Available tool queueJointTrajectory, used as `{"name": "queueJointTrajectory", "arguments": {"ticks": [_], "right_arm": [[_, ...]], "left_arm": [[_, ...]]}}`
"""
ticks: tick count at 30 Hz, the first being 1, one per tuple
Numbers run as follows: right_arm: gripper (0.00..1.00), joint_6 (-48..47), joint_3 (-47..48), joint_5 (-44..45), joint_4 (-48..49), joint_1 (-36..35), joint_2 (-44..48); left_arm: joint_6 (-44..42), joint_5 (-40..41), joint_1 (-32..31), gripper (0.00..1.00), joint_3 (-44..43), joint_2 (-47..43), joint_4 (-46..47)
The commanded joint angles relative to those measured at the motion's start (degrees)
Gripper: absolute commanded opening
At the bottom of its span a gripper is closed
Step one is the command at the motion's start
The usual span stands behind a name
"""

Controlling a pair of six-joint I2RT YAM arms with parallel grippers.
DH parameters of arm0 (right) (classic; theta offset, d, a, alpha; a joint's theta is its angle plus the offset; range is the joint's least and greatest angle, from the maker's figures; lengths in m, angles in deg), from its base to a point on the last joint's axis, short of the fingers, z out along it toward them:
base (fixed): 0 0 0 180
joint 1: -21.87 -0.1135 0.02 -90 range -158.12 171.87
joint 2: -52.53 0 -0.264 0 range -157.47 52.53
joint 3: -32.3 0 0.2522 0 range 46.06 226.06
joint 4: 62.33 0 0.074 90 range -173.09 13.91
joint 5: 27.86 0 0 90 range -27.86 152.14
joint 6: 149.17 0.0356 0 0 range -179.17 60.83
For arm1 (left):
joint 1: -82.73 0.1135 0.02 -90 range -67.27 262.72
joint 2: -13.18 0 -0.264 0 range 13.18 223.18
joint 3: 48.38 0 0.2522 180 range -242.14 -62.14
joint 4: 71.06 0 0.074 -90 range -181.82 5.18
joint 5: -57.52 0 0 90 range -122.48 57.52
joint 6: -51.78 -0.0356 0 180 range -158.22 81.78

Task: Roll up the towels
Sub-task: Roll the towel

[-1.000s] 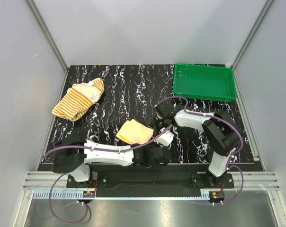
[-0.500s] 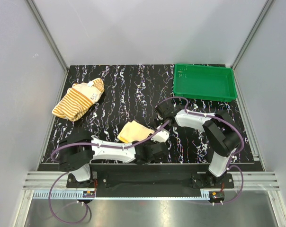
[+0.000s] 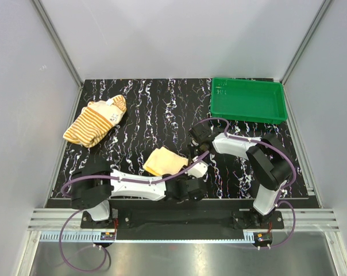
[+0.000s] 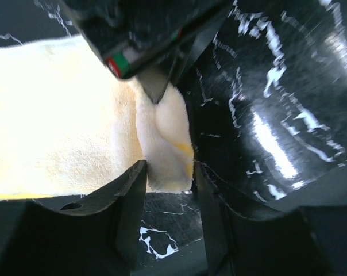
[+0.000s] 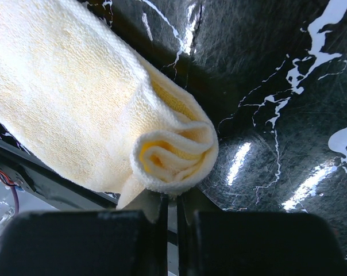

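The plain yellow towel (image 3: pixel 164 161) lies near the table's front middle, and its right edge is wound into a small roll (image 5: pixel 176 152). My left gripper (image 4: pixel 169 169) has its jaws part open around one end of that roll (image 4: pixel 165 144). My right gripper (image 5: pixel 169 198) is shut, its tips pressed against the roll's other end; no cloth shows between them. From above, both grippers meet at the towel's right edge, left (image 3: pixel 192 168) and right (image 3: pixel 195 153). The striped towel (image 3: pixel 96 121) lies crumpled at the far left, away from both arms.
A green plastic tray (image 3: pixel 274 118) stands at the back right of the black marbled table (image 3: pixel 162 109). The right arm's elbow (image 3: pixel 271 164) bends over the table's right side. Grey walls close in the back and sides.
The left arm shifted a little to the left and back again near the towel's right edge. Both grippers keep their states, and the yellow towel has barely moved.
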Motion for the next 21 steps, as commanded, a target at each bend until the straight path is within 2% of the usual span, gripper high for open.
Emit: {"name": "queueJointTrajectory", "arguments": {"ticks": [1, 4, 11, 17, 21], "right_arm": [[0.00, -1.3, 0.0, 1.5, -2.0, 0.5, 0.2], [0.00, -1.2, -0.4, 1.6, -1.7, 0.5, 0.2], [0.00, -1.2, -0.3, 1.1, -1.4, 0.5, -0.9], [0.00, -1.2, -0.4, 1.5, -1.6, 0.6, -1.1], [0.00, -1.3, -0.6, 1.2, -1.3, 0.5, -1.2]], "left_arm": [[0.9, 5.1, -0.6, 0.44, -4.8, -3.9, -1.7], [1.2, 6.3, -0.8, 0.42, -6.7, -5.5, -3.7], [-0.7, 3.3, -0.9, 0.28, -6.1, -4.9, -0.3], [-0.7, -2.8, -0.7, 0.28, -3.0, -3.1, 6.4], [0.5, -5.7, 1.7, 0.27, -1.3, -1.1, 8.4]]}}
